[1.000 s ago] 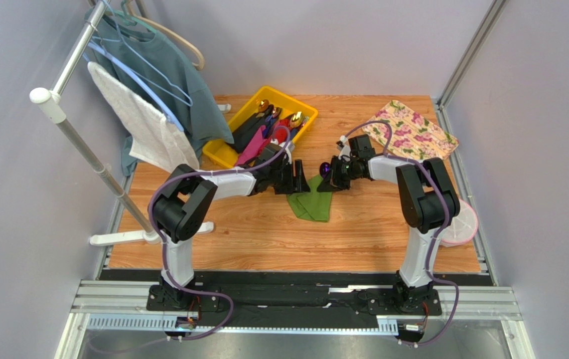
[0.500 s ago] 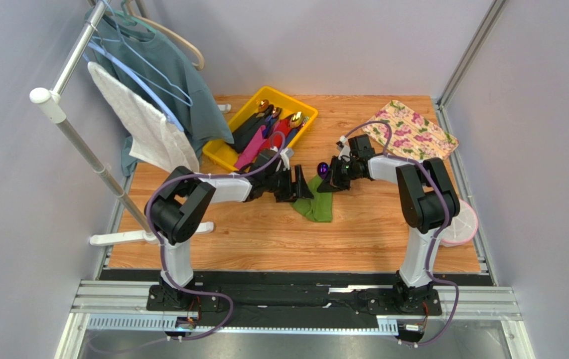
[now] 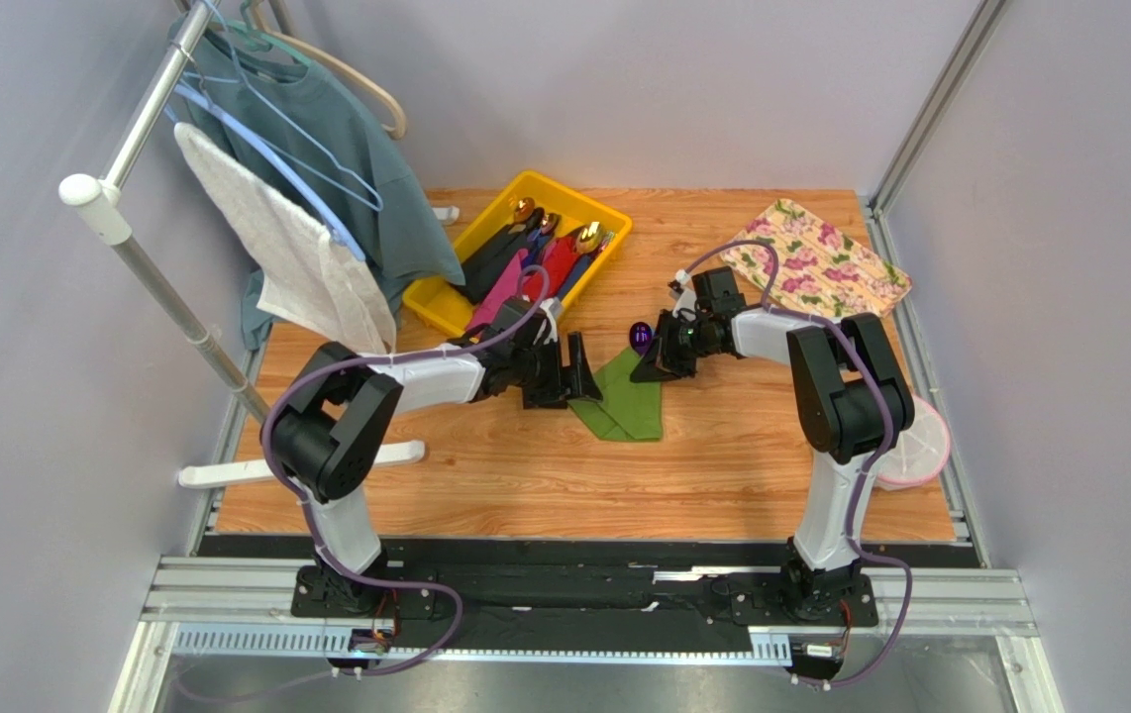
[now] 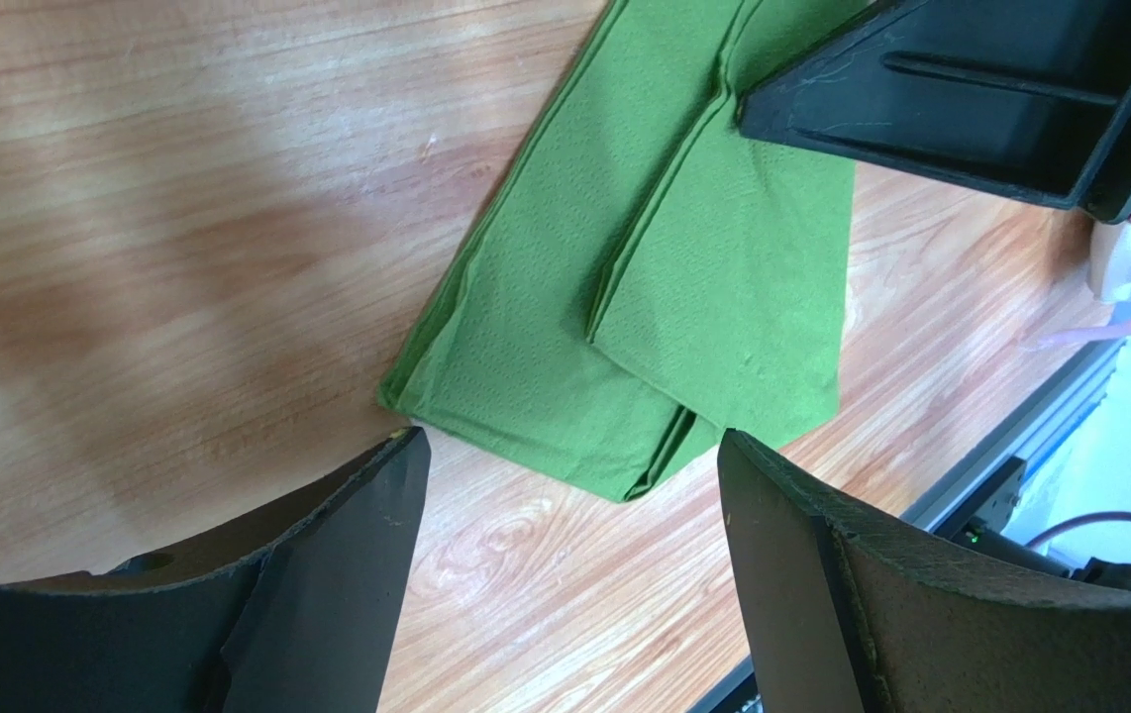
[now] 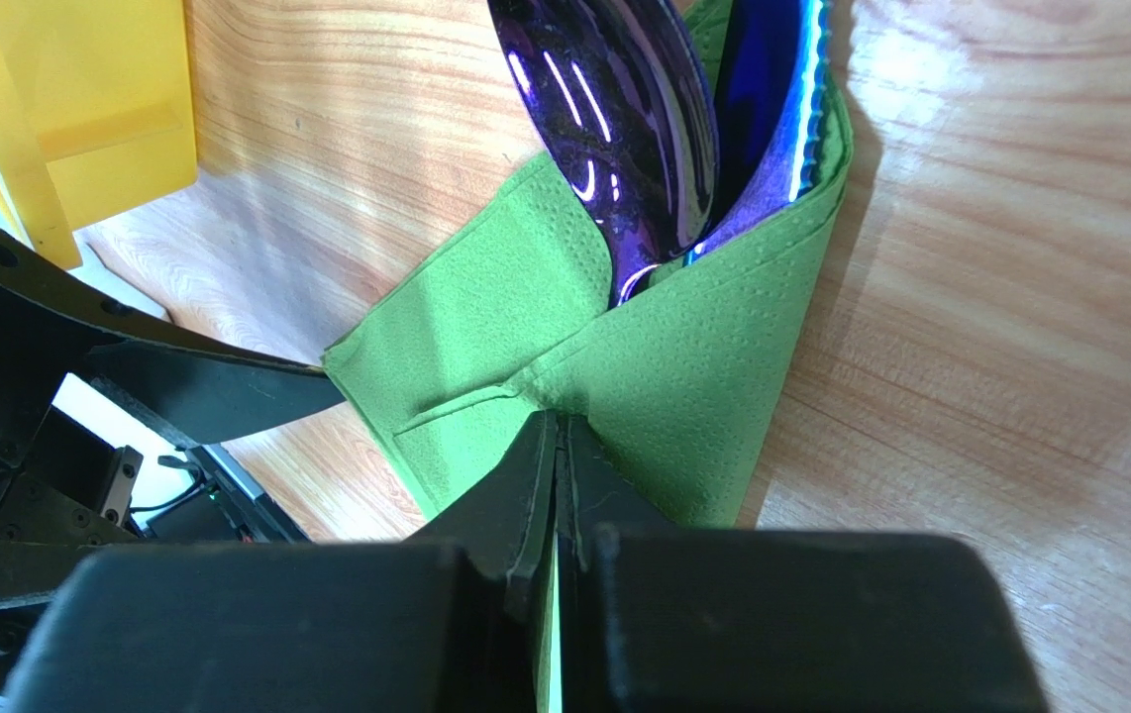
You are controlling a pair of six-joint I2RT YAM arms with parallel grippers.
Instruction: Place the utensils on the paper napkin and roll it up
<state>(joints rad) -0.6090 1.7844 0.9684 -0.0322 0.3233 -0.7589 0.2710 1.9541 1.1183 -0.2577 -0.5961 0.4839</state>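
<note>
**Napkin roll job: right pincer has the sheet, left one is wide open**

From the top cam, the paper napkin [image 3: 625, 401] lies folded about mid-counter [image 3: 527, 461], between the two arms. My right pincer [image 3: 664, 357] is clamped on its far right edge. On the right wrist cam the two sides are pressed together with the green sheet pinched between them. At least two utensils are tucked inside that fold. A dark purple iridescent spoon head and a blue-purple utensil with a serrated edge poke out the far end, and the paper hides the handles.

The left pincer [image 4: 569, 441] is spread wide and holding nothing. On its wrist cam the fingers [image 4: 326, 580] stand either side of the napkin corner nearest to it. One tip is just beside the edge, but I can't tell whether it actually touches. The napkin is in layers there, one flap lying over another.

The rest of the utensils [image 3: 542, 245] are in the yellow tray [image 3: 435, 305] at the back of the counter, gold heads pointing away and the red, pink and black handles toward the arms. The floral mat [image 3: 825, 265] is at back right, well apart from the napkin. The clothes rack [image 3: 155, 280], with a white towel [image 3: 289, 245] and a teal shirt [image 3: 363, 149] on it, stands off to the left
</note>
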